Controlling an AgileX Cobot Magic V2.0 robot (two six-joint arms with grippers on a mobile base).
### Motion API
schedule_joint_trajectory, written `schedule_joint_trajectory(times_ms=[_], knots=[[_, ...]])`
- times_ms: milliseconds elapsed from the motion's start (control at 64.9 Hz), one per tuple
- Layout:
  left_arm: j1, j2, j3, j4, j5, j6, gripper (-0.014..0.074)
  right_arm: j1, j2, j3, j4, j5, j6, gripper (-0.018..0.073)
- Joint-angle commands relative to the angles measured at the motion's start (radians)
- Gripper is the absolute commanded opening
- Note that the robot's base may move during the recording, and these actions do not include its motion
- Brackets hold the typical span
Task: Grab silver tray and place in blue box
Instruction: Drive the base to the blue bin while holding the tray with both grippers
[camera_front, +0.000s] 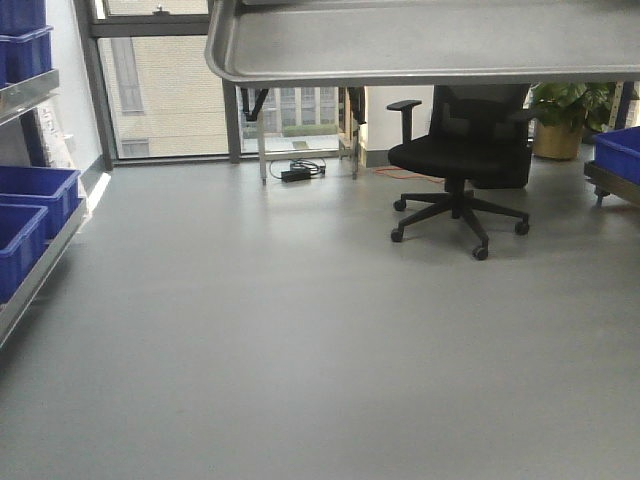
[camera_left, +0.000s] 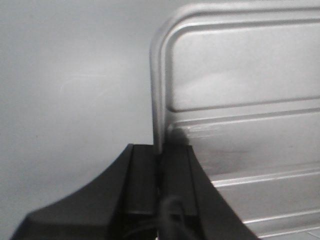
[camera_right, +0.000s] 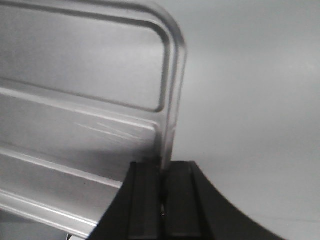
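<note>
A grey floor (camera_front: 300, 350), windows and an office chair (camera_front: 460, 150) fill the room ahead. The silver tray (camera_front: 420, 40) hangs high in that view, between our two arms. The left pincer (camera_left: 160, 155) is clamped on one end rim, with the tray stretching away to its right. The right pincer (camera_right: 161, 170) bites the opposite rim. We judge the tray light, stiff and slick, so level rim grips suit it. Only the wrist views show the grips and ridges; only the front view shows blue crates (camera_front: 35, 190) off to the sides.
</note>
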Motion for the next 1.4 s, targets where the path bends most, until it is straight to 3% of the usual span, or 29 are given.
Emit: schedule_joint_trajectory(times_ms=[0,1387], knots=[[0.001,-0.032,-0.031,0.053,0.002,0.012,-0.0097,-0.009,-0.012,-0.031,-0.045,-0.055,-0.014,0.0057],[0.003,-0.032,-0.031,0.05,0.001,0.012,-0.0097,-0.009,-0.012,-0.031,-0.045,-0.05,-0.014,0.0057]])
